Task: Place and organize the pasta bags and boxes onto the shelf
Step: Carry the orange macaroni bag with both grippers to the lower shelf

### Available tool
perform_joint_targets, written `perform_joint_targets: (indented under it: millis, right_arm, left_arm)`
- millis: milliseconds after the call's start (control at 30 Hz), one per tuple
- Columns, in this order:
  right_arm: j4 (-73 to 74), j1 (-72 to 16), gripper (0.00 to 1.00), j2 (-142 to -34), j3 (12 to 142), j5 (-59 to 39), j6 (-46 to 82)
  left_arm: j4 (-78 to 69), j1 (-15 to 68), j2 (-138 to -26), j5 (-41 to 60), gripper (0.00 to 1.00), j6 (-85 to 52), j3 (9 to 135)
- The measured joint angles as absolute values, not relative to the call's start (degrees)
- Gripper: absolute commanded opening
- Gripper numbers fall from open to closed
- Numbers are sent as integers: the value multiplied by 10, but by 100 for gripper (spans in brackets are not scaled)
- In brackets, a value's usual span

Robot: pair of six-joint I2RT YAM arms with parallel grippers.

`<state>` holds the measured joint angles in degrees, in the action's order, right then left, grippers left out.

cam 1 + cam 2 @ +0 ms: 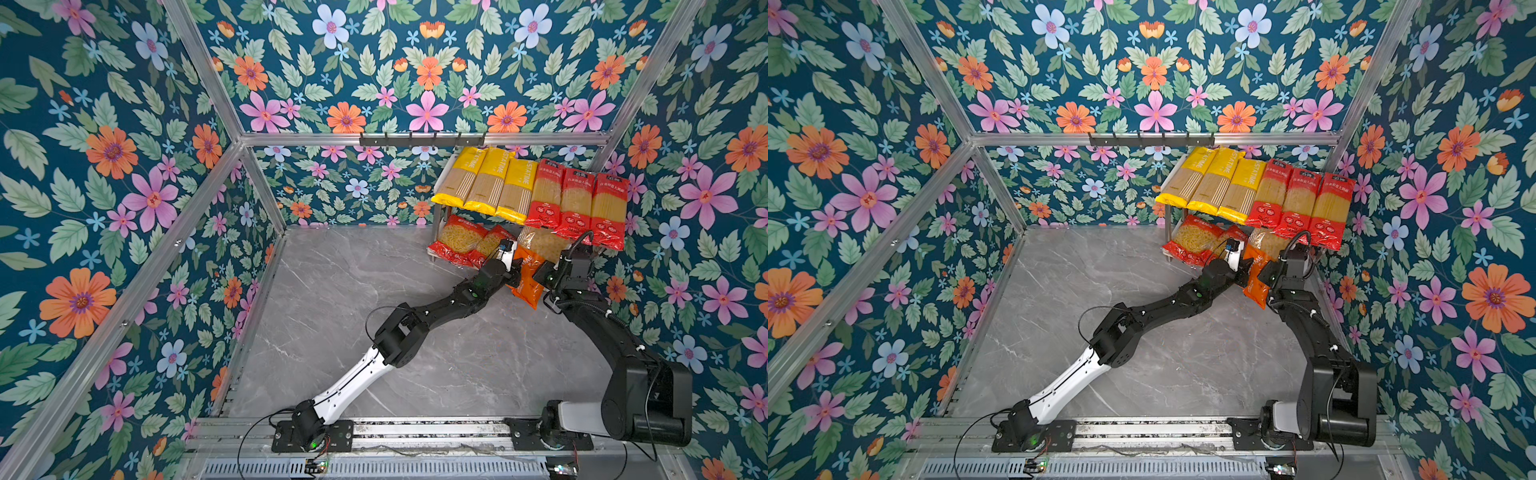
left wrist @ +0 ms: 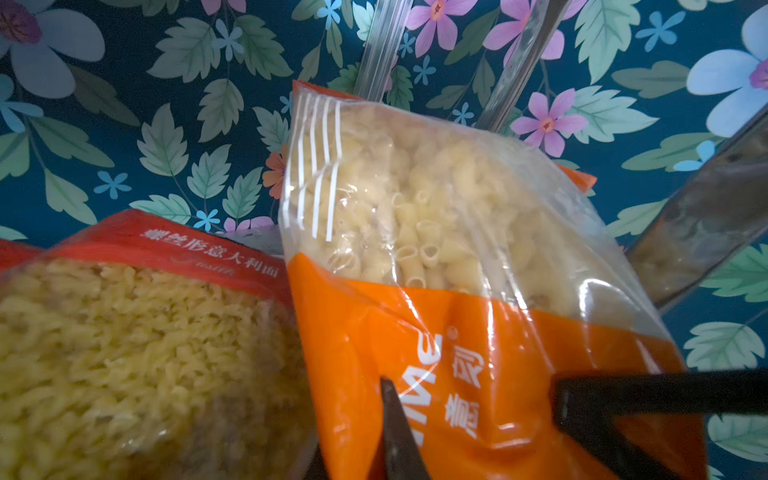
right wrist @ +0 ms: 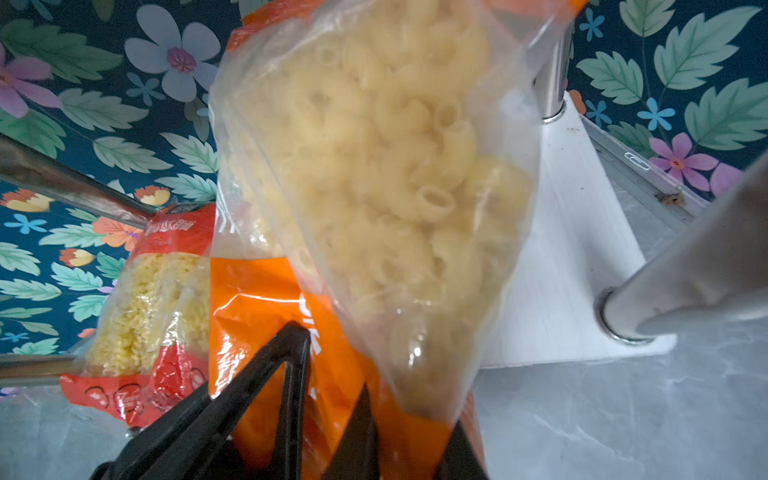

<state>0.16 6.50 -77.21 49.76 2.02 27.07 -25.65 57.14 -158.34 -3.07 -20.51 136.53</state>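
- In both top views: orange macaroni bag (image 1: 528, 286) tilted, its clear end inside the lower tier of the shelf (image 1: 436, 220), beside the red macaroni packs (image 1: 461, 241). Yellow spaghetti packs (image 1: 486, 183) and red spaghetti packs (image 1: 577, 203) lie across the upper tier.
- Left wrist view: left gripper (image 2: 469, 386) clamped on the bag's orange end.
- Right wrist view: right gripper (image 3: 332, 361) pinching the same end.

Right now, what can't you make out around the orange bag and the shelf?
- Lower board: in both top views, mostly hidden under the macaroni bags.
- Orange bag, lower end: cut off by the edge in both wrist views.
- Second red bag: in both top views, the left arm hides part.
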Motion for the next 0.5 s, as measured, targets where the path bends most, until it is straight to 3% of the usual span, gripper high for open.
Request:
perform_joint_targets:
  millis: [200,500]
  right_arm:
    - [-14,66,53,-755,497,15,269]
    - [-64,66,57,-648,445,-46,293]
  left_arm:
    - [-257,568,-1584,-55,0,-222,1367]
    - [-262,568,-1602,-90,0,-254,1384]
